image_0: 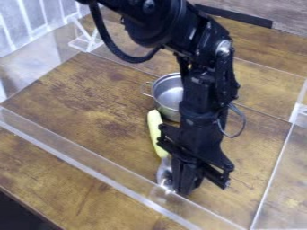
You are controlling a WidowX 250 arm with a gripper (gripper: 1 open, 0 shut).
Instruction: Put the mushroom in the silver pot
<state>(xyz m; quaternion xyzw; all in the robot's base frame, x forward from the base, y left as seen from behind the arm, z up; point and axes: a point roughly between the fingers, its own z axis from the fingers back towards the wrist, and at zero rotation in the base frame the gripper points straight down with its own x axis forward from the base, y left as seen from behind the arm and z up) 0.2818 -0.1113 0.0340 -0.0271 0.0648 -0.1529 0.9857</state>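
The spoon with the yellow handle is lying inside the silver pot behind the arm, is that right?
Not quite. The camera view shows the spoon lying on the wooden table, just in front of the silver pot and outside it. Nearly all of its yellow handle shows beside the arm; part of the bowl is hidden.
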